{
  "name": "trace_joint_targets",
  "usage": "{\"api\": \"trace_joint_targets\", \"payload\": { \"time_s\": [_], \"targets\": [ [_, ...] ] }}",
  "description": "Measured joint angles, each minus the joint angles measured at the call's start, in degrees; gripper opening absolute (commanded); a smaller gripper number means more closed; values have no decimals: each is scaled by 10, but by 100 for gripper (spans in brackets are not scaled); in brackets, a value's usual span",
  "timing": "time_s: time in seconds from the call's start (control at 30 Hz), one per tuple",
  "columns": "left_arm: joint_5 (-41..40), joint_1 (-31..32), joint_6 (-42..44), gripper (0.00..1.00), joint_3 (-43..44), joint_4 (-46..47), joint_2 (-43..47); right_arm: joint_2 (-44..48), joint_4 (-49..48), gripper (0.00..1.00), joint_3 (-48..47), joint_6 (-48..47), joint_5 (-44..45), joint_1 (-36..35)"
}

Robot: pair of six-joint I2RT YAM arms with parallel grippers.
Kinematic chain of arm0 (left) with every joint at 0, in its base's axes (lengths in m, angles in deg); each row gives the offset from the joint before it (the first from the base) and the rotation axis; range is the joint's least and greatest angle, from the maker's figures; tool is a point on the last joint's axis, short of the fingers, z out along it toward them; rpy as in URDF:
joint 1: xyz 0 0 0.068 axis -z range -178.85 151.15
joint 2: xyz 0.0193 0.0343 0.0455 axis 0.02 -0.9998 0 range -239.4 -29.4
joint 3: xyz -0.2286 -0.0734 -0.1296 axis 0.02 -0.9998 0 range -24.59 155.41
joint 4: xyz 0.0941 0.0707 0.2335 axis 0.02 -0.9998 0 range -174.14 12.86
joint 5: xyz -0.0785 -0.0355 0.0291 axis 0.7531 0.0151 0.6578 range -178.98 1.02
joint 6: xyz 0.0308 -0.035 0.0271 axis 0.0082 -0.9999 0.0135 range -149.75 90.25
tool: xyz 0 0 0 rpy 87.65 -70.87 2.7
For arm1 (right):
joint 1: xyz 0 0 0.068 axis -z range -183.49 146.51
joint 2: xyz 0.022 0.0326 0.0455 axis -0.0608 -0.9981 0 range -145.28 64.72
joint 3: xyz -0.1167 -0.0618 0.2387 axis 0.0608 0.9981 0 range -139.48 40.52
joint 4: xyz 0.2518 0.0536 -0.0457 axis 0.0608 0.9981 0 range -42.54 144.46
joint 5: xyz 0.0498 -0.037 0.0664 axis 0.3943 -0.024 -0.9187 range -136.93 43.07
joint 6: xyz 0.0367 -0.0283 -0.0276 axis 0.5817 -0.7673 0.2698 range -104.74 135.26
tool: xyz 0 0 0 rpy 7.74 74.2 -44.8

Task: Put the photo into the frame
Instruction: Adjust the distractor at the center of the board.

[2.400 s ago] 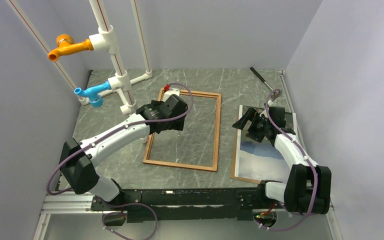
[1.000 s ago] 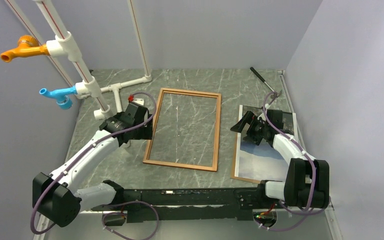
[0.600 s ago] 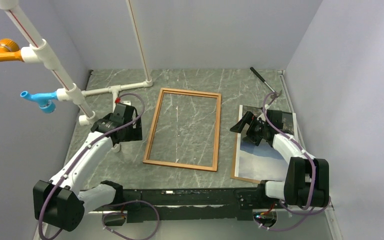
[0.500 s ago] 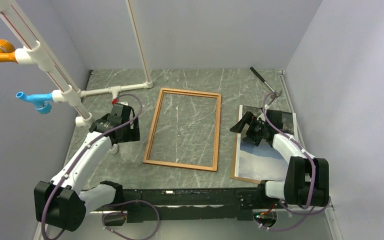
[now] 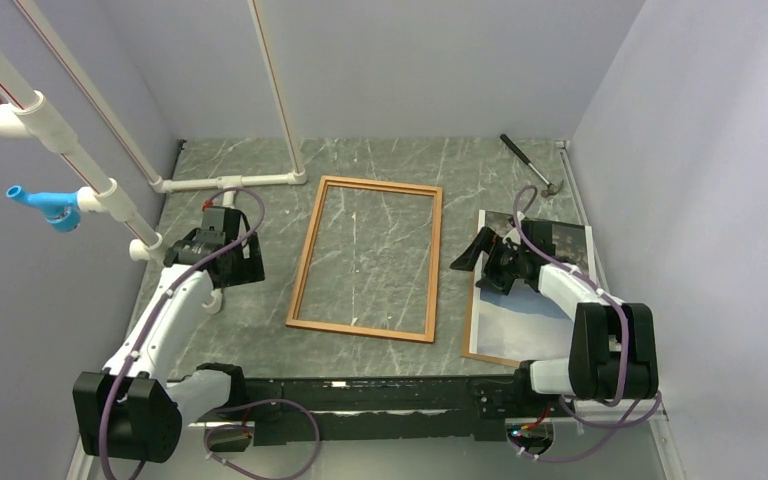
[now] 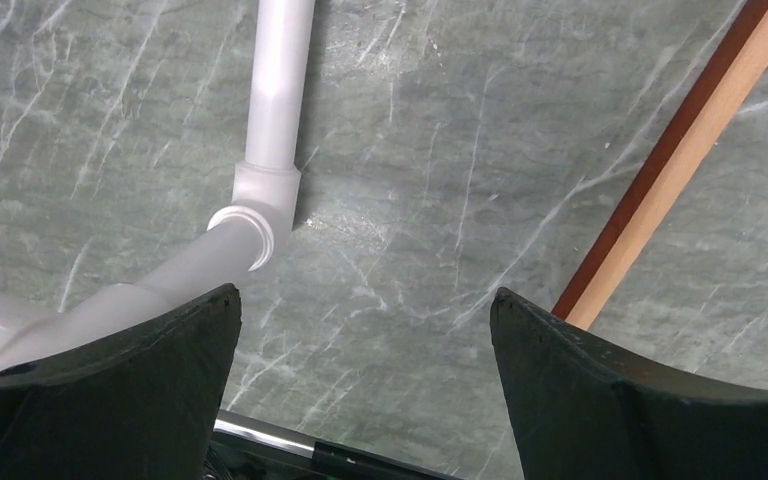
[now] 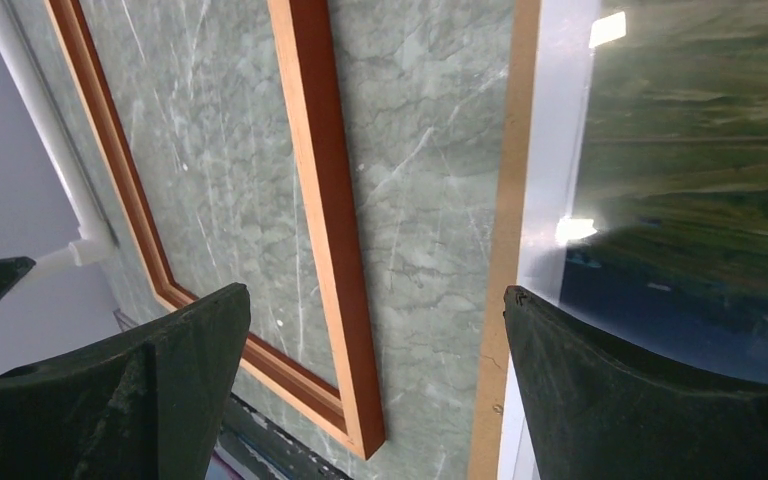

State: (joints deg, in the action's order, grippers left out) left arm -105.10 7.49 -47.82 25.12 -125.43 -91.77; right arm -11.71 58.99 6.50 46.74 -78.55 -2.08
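The right hand (image 5: 470, 252) is spread wide, empty, above the photo (image 5: 508, 320) at its left edge, probably to pinch the frame's right side; the frame (image 7: 325, 200) is laid flat just leftward, the left hand (image 6: 365, 300) equally wide.

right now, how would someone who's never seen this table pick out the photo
On the marble table, find the empty wooden frame in the middle. The photo lies flat just right of it, on a brown backing panel. It alone is a glossy print, dark green at its far end, pale at its near end.
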Motion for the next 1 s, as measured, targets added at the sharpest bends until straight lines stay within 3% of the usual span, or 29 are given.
{"api": "trace_joint_targets", "payload": {
  "time_s": [0.23, 0.43, 0.73, 0.87, 1.0],
  "targets": [
    [33, -6, 16, 100, 0, 0, 14, -24, 11, 95, -28, -8, 32, -83],
    [119, -7, 30, 99, 0, 13, 64, -73, 30, 82, -89, -15, 111, -179],
    [254, 24, 52, 99, -37, 105, 125, -160, 62, 65, -155, -32, 211, -231],
    [268, 40, 56, 99, -70, 116, 139, -183, 61, 50, -178, -47, 245, -254],
    [267, 46, 58, 99, -77, 123, 169, -188, 60, 29, -179, -54, 268, -261]
  ]
}}
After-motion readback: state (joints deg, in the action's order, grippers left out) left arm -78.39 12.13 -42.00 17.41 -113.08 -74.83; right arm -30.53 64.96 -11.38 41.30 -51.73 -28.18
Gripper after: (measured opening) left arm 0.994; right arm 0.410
